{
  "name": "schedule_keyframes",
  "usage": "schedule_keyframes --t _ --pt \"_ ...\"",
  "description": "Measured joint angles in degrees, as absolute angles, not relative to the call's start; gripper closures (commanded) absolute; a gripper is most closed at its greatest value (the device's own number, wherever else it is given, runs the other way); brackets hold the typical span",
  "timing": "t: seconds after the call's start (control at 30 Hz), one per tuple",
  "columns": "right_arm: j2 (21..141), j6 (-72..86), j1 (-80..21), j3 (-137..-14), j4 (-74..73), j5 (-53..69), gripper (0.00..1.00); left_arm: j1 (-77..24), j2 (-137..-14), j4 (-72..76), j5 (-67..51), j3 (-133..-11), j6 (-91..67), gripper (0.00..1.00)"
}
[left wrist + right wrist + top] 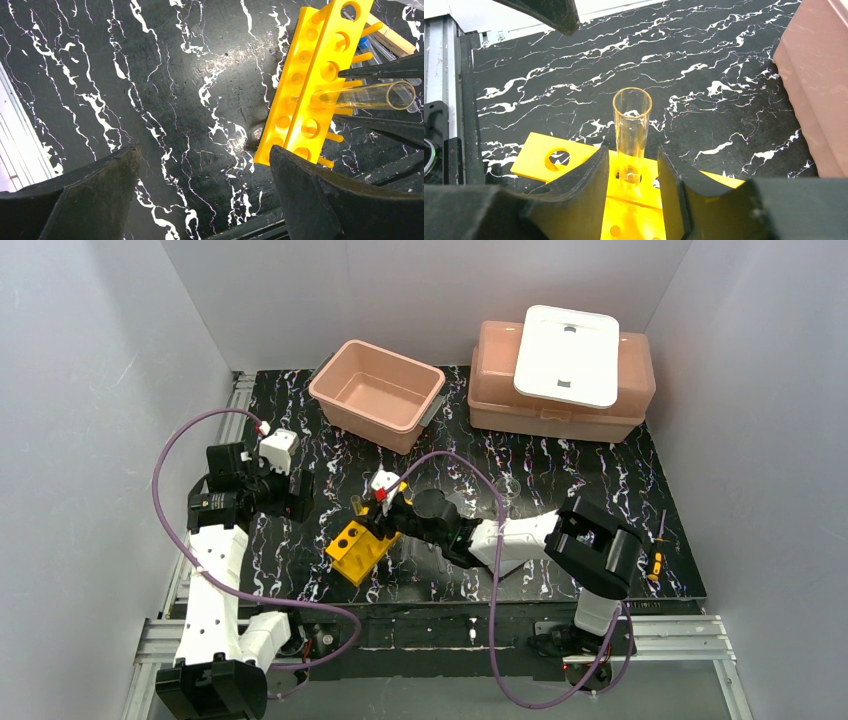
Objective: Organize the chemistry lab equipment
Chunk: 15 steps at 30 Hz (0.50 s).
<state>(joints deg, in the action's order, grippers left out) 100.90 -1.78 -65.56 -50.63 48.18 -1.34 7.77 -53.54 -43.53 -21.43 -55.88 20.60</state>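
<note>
Tube [631,131] stands upright in a hole of the yellow rack [531,159], right btwn the fingers [574,195] of the right gripper [632,150]. Its jaws are parted w/ a slim gap on each side of the glass, so nothing is gripped. Tube's open mouth rises above the fingertips. Rack sits directly under that gripper on the black marbled table [704,50], w/ another hole showing to the gripper's left. Pink tub [819,75] is off to its right, apart from the rack. Left gripper [204,150] is spread wide, holding nothing, over bare table. Rack lies ahead & to its right, near its right finger [325,200]; can't tell if they touch. In the left wrist view the right gripper's dark fingers sit close on either side of the tube. Past the rack from the left gripper are a wooden stick [392,41] & a blue-tipped pipette [364,44], both partly hidden behind the rack. In the top view a closed tub [560,405] w/ white lid [567,355] sits well beyond the right gripper, at the table's back edge. A faint clear beaker [505,488] stands behind that gripper, beside its arm.
</note>
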Motion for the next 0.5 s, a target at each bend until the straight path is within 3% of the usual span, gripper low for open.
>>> schedule_keyframes --t 0.17,0.3,0.5 --pt "100.9 -2.2 -65.9 -50.6 48.1 -1.6 0.47 7.8 -53.4 -43.5 -21.4 -55.9 20.7 0.00" --pt "100.1 -2.8 -66.1 -50.5 47.4 -1.8 0.23 7.8 -53.2 -43.7 -21.6 -55.9 21.0 0.01" --pt "93.0 -4.1 -66.1 -48.8 43.8 -2.0 0.14 7.8 -51.9 -46.2 -25.8 -54.8 24.1 0.00"
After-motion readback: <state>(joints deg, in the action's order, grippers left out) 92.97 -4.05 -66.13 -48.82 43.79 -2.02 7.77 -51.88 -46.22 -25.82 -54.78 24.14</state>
